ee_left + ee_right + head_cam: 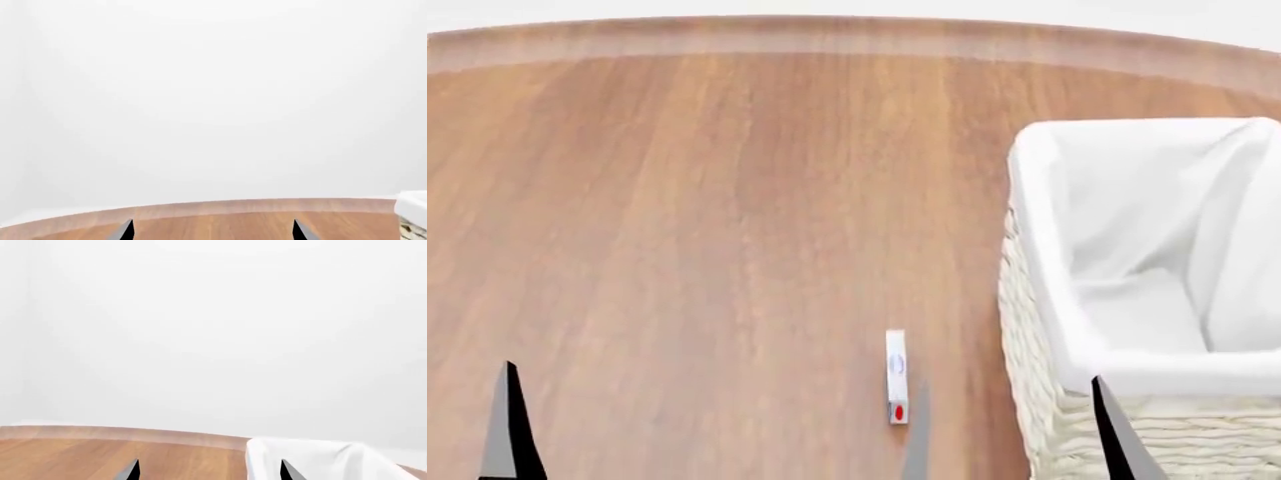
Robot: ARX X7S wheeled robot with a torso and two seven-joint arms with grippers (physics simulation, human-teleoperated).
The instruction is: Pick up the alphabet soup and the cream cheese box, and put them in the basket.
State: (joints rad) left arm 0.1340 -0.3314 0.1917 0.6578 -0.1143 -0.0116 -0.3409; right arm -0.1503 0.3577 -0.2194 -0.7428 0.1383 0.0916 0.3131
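The cream cheese box (896, 390) is a thin white box with a blue oval and a red mark, standing on its edge on the wooden table just left of the basket (1034, 250). The basket is cream wicker with a white cloth liner, and nothing shows inside it. The alphabet soup is out of view. My left gripper (212, 231) is open with only bare table between its dark fingertips (507, 425). My right gripper (209, 471) is also open and holds nothing. One of its fingertips (1114, 430) shows in front of the basket's near wall.
The wooden table (694, 200) stretches far ahead to its back edge, with a plain white wall behind. The basket's liner (307, 460) rises just ahead of my right gripper, and its corner (413, 207) shows at the edge of the left wrist view.
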